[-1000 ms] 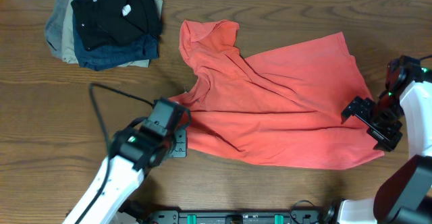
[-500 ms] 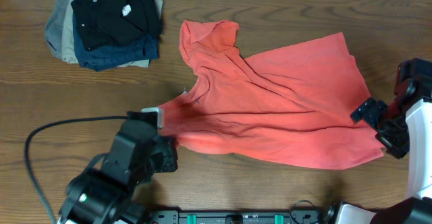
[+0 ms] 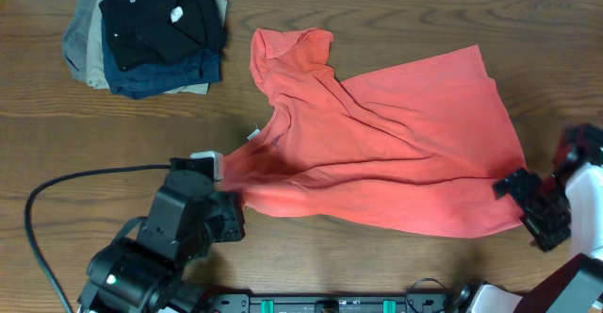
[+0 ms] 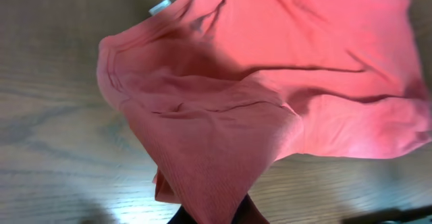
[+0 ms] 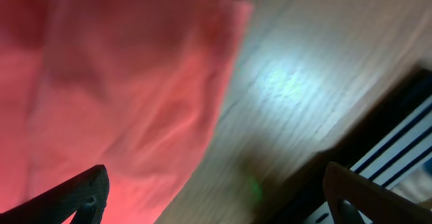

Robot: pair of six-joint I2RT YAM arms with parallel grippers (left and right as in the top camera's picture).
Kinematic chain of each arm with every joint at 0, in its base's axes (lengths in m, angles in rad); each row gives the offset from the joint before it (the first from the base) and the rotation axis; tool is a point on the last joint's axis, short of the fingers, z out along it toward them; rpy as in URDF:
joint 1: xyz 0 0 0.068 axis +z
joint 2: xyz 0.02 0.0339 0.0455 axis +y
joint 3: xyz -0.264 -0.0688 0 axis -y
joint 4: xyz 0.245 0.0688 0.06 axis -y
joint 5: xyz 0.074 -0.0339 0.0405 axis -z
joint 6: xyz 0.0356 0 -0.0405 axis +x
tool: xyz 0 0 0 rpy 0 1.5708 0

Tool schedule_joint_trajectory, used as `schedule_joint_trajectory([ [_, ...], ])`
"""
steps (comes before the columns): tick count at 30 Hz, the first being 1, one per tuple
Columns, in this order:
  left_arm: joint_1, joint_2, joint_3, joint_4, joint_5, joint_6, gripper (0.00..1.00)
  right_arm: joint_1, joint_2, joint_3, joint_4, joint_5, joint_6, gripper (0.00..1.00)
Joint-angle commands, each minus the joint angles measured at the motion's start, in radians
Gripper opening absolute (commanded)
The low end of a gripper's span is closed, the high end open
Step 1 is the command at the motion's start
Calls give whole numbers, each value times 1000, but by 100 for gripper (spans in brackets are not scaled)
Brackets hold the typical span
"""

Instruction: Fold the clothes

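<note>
Bare tabletop (image 3: 66,134) left of T-shirt (image 3: 405,153); folded pile (image 3: 151,30) far-left.

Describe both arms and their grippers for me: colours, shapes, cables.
The left arm is mostly black and bulky, with a pale block just behind the black left gripper. A thin black cable loops out from it across the table. The right arm has a white shell, and the right gripper is black with angular fingers.

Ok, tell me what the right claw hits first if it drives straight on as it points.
Probably the edge of the T-shirt. The open right claw points where red cloth ends and bare table begins: cloth on one side of its gap, wood on the other. Depth is unclear; wood might come first.
</note>
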State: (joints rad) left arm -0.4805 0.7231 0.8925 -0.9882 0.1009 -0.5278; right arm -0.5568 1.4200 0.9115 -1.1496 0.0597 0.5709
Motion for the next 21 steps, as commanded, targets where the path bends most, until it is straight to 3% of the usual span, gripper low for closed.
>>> schedule_joint_trajectory([
  [1, 4, 22, 16, -2, -23, -9, 6, -116, -1, -36, 23, 3, 14, 99],
  [6, 4, 54, 16, 3, -23, -9, 6, -249, -1, -46, 53, -71, -77, 99],
  [11, 4, 77, 16, 5, -23, -10, 6, -268, 0, -65, 105, -88, -79, 99],
  [21, 4, 79, 16, 5, -23, -9, 6, -267, 0, -186, 269, -94, -32, 79],
])
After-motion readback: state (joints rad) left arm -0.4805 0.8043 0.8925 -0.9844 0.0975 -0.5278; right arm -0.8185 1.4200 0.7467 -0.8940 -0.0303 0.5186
